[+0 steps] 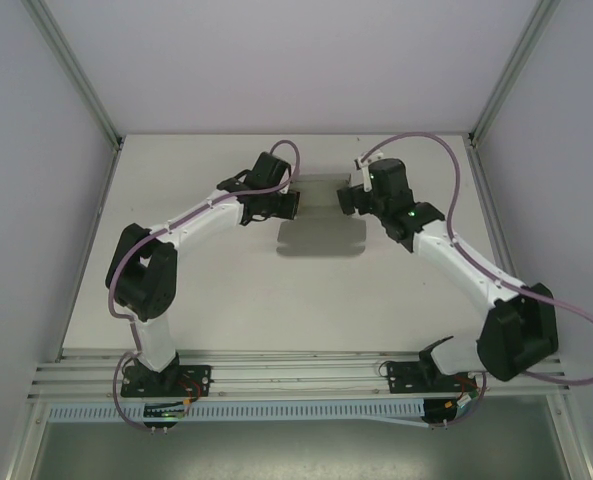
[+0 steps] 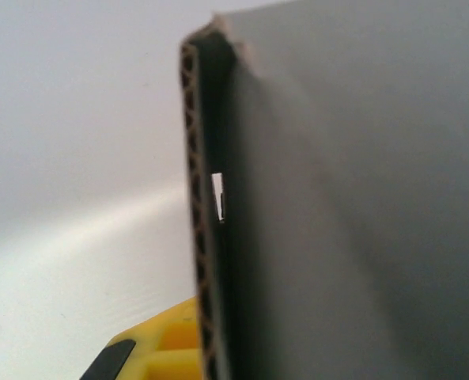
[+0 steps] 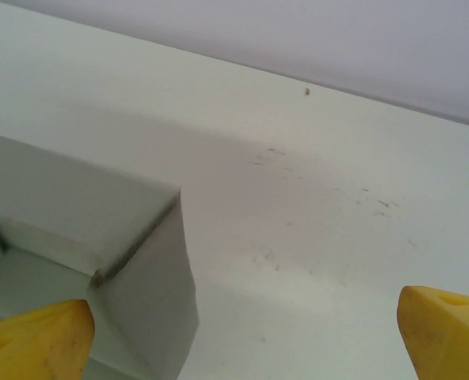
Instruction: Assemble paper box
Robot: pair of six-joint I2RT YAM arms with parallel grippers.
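Above the middle of the worktop (image 1: pixel 226 300), between the two arms, the paper box (image 1: pixel 321 238) is held up. It's plain grey card, and the near panel is spread flat with rounded flap corners. The far part sits right between the tools. From above, the left tool (image 1: pixel 292 204) is up against the box's left side and the right tool (image 1: pixel 348 196) is at its right side, the two facing each other across the card.

Now the left wrist camera, and this is detail the overhead can't give. We see the cut edge of the card running top to bottom, brown flutes showing, with a small bright slot punched just inside it. A smooth grey face fills everything to the right. One yellow finger (image 2: pixel 151 356) sits just beside that edge at the bottom. The left tool is closed, apparently clamped on the card, though the close blur makes the contact hard to confirm.

Over to the right wrist camera: a folded corner, two grey walls meeting at a crease above a floor panel. The yellow fingertips (image 3: pixel 36 340) stand wide apart, so this tool is open and holding nothing. One tip is just beside the corner wall and the other is over bare worktop.
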